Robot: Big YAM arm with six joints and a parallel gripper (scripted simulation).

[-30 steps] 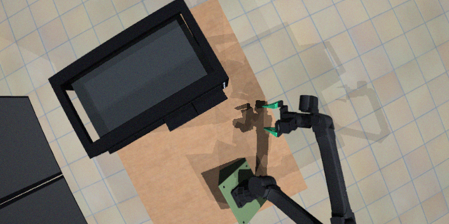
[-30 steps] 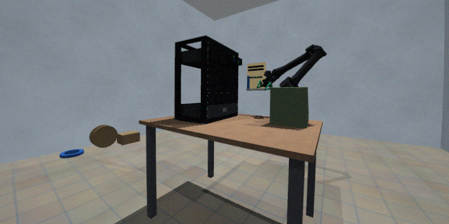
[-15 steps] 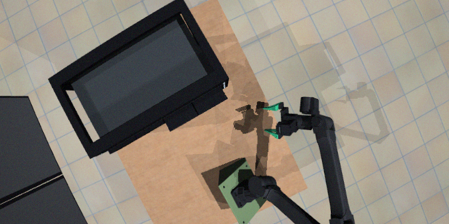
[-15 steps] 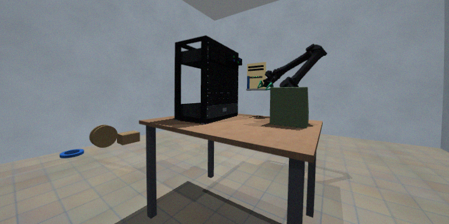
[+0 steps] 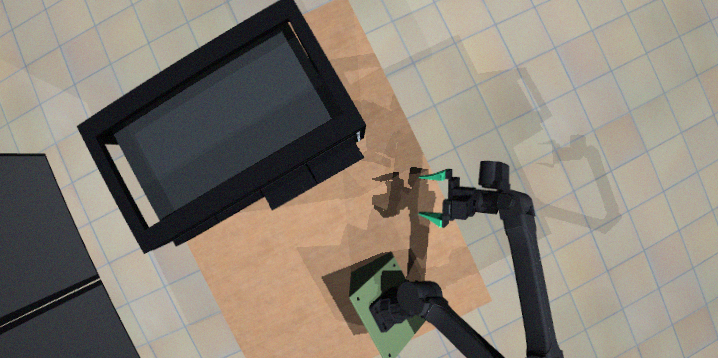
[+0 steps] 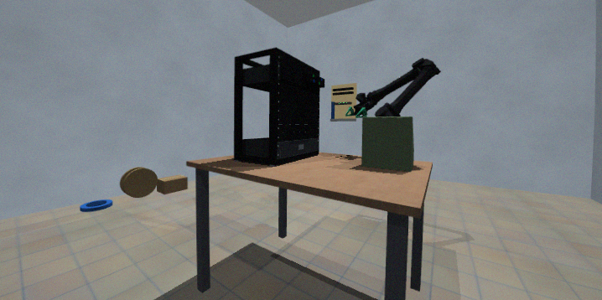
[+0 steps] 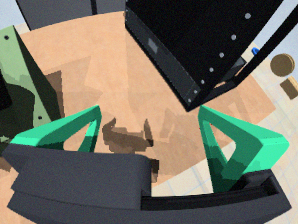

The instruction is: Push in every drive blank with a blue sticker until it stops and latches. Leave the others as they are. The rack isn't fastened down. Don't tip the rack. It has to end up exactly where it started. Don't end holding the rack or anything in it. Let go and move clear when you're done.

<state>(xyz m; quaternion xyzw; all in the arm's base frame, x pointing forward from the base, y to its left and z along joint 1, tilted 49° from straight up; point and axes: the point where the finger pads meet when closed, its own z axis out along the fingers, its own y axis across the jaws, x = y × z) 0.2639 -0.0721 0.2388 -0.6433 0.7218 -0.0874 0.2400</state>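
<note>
The black rack (image 5: 100,129) (image 6: 277,104) (image 7: 200,10) stands upright on the wooden table (image 5: 261,275) (image 6: 319,180) (image 7: 87,63). Dark drive blanks (image 5: 291,187) stick out a little from its front face, near the top. A small blue mark (image 6: 322,82) (image 7: 254,50) shows at the upper front corner of the rack. My gripper (image 5: 432,197) (image 6: 351,111) (image 7: 149,110), with green fingers, is open and empty. It hangs in the air in front of the rack, a clear gap away from it, with the fingers pointing toward the rack. The other stickers are too small to tell.
The arm's green pedestal (image 5: 369,288) (image 6: 386,142) stands on the table's near right part. A dark cabinet (image 5: 40,255) stands beside the table. A poster (image 6: 344,91) hangs on the wall. A blue ring (image 6: 96,204), a brown disc (image 6: 137,181) and a box (image 6: 171,183) lie on the floor.
</note>
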